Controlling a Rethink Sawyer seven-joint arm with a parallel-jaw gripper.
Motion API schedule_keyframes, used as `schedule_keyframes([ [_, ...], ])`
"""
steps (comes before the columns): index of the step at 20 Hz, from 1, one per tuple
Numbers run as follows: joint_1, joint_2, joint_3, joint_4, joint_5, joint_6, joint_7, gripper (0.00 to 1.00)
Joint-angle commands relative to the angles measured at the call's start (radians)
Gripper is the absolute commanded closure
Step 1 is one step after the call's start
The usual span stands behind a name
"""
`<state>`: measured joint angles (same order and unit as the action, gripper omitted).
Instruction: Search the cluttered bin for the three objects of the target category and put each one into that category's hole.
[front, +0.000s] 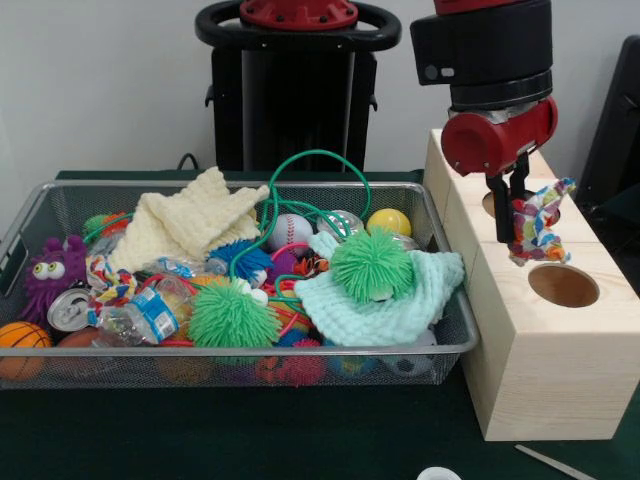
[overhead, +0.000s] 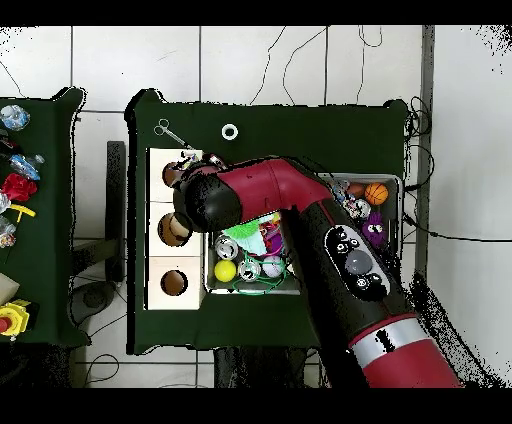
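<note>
The wire mesh bin (front: 40, 200) is full of toys, cloths and balls; it also shows in the overhead view (overhead: 398, 182), mostly under the arm. My gripper (front: 511, 218) is shut on a multicoloured rope toy (front: 538, 225) and holds it just above the nearest wooden cube, beside its hole. The mid-sized hole (front: 564, 286) is in the nearest cube, just in front of the hanging toy, and is uncovered. In the overhead view the gripper (overhead: 196, 198) sits between that hole (overhead: 170, 175) and the middle one (overhead: 172, 230).
Three pale wooden cubes (front: 545, 380) stand in a row to the right of the bin. A third, smaller hole (overhead: 173, 283) shows in the overhead view. A white ring (overhead: 230, 131) and a metal tool (overhead: 170, 133) lie on the green table.
</note>
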<state>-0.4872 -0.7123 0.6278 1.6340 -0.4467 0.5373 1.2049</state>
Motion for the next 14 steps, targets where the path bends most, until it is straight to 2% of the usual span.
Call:
schedule_keyframes([
  [1, 0.021, 0.047, -0.101, -0.028, -0.017, 0.021, 0.142, 1.00],
  [10, 0.057, 0.015, -0.108, -0.005, 0.041, 0.043, 0.170, 1.00],
  [14, 0.074, 0.027, -0.125, 0.032, 0.049, -0.004, 0.206, 1.00],
])
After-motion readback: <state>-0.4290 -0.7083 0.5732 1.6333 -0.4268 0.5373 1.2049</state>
